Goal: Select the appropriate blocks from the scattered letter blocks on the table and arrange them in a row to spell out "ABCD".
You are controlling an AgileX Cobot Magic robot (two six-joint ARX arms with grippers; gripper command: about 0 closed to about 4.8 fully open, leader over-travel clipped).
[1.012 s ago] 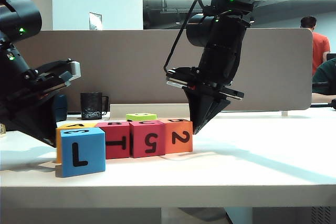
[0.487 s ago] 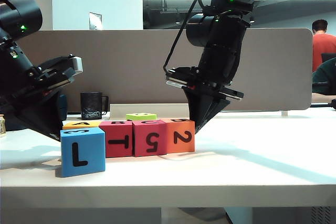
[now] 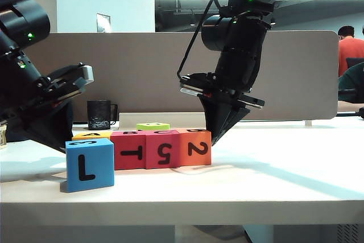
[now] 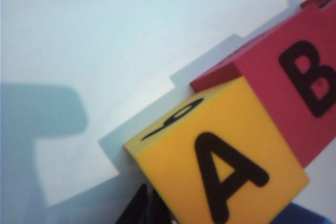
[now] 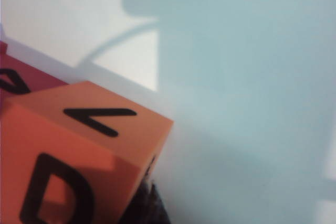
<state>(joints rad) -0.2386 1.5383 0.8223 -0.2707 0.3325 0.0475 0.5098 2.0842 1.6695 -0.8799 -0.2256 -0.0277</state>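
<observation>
Now 4 blocks [image 3: 162,148] in a row between both shut jaws — left gripper [image 4: 144,208] beside A, right gripper [image 5: 149,205] beside D.

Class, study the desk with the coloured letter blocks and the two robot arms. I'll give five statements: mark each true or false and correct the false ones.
1. The blue block shows an L toward the camera. True.
2. The lime-green block sits in the row. False: it lies behind the row.
3. The orange block is at the row's right end. True.
4. The right claw is wide open. False: it is shut, beside the orange block.
5. The left claw holds the blue block. False: it is shut, by the yellow-orange block.
</observation>
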